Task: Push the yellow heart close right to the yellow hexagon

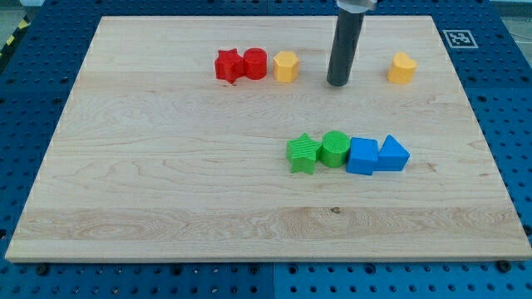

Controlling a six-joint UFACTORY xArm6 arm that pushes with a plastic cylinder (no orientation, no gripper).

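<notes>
Dark rod, no pincer to open or close: my tip [337,83] rests on the board between both yellow blocks.
Yellow hexagon [285,66] near its left, touching nothing; yellow heart [401,68] farther right, well apart.
</notes>
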